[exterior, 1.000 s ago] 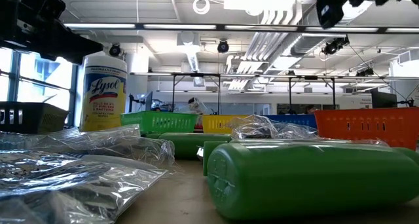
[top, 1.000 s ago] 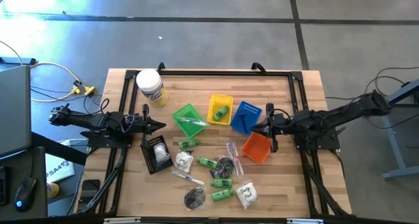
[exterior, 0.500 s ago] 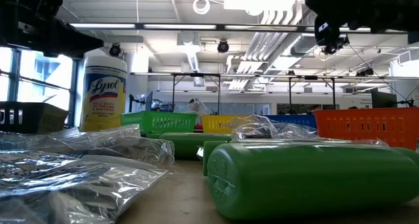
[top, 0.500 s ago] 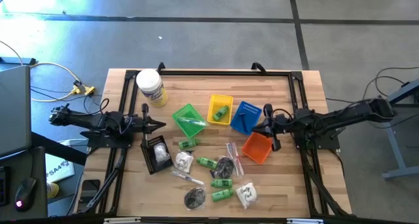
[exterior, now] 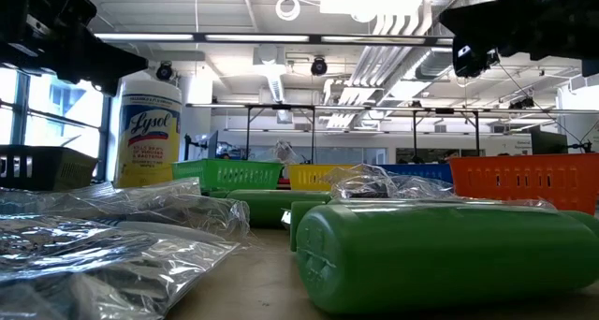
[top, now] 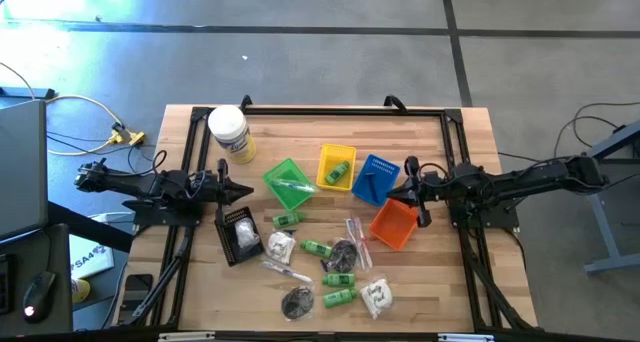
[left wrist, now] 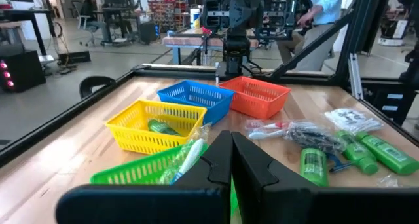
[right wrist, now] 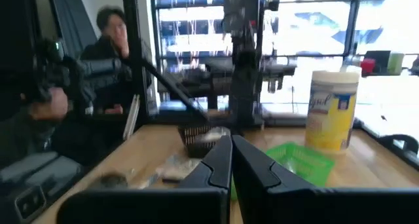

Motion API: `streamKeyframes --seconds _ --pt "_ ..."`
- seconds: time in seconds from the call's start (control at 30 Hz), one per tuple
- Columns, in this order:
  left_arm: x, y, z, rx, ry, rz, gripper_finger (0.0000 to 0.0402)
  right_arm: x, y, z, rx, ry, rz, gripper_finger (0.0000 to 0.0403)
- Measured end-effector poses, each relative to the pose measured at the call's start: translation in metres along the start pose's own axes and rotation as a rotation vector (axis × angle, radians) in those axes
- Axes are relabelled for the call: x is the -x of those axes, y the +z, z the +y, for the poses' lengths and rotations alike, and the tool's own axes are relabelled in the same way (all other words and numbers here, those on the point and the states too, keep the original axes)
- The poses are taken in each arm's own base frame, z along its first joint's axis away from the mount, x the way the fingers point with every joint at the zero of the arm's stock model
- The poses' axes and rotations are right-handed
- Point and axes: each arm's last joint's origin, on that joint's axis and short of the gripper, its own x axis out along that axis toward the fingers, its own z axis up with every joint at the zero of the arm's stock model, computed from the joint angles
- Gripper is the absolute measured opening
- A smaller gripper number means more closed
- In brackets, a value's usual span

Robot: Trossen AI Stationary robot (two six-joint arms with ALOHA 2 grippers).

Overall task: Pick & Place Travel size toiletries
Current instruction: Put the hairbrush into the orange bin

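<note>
Your right tool (top: 408,189) has its fingers pressed together on nothing, and it sits above the gap between the blue basket (top: 376,175) and the orange basket (top: 392,225). Your left tool (top: 243,191) is likewise shut and empty, waiting at the surface's nine o'clock side beside the green basket (top: 288,181).

You look to be between picks. One green bottle (top: 337,170) already lies in the yellow basket (top: 336,165), and a clear-wrapped stick (top: 291,185) lies in the green basket.

Other toiletries lie loose toward six o'clock: green bottles (top: 317,248), white sachets (top: 376,297), a black round pouch (top: 296,302).

For the next move, spread the right tool's fingers, swing toward seven o'clock and come down over the wrapped sticks (top: 355,237) just beside the orange basket, likely the nearest item.
</note>
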Motion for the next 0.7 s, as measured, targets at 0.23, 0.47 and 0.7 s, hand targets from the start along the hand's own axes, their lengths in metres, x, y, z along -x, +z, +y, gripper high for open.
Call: streamKeyframes --seconds 0.23,0.47,0.7 --pt "0.000 0.000 0.000 -0.012 0.000 -0.001 0.0000 0.015 -0.001 -0.007 0.016 -0.050 -0.067 0.0003" --pt "0.000 0.000 0.000 -0.011 0.000 0.000 0.0000 0.024 -0.010 -0.011 -0.018 -0.045 -0.087 0.0003" --pt "0.000 0.000 0.000 -0.012 0.000 0.000 0.0000 0.026 -0.018 -0.013 -0.048 -0.065 -0.052 0.0003"
